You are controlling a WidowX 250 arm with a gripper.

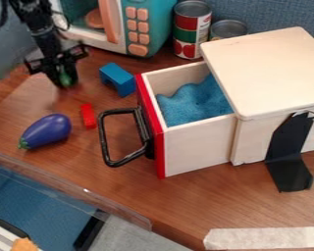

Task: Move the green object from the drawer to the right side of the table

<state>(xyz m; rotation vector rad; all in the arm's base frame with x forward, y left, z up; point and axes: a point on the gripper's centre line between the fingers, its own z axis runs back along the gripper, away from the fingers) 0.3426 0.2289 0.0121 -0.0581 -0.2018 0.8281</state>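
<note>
Clasping rounded green object [65, 79] near arched blue block [118, 79]

green object [65, 80], purple eggplant [47, 131], blue block [118, 79], red-fronted drawer [160, 154]

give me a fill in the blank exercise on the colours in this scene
1. The small object held in the gripper is ____.
2. The open drawer has a front painted ____.
3. The soft lining inside the drawer is ____.
4. The handle on the drawer is ____.

Missing words: green; red; blue; black
</note>
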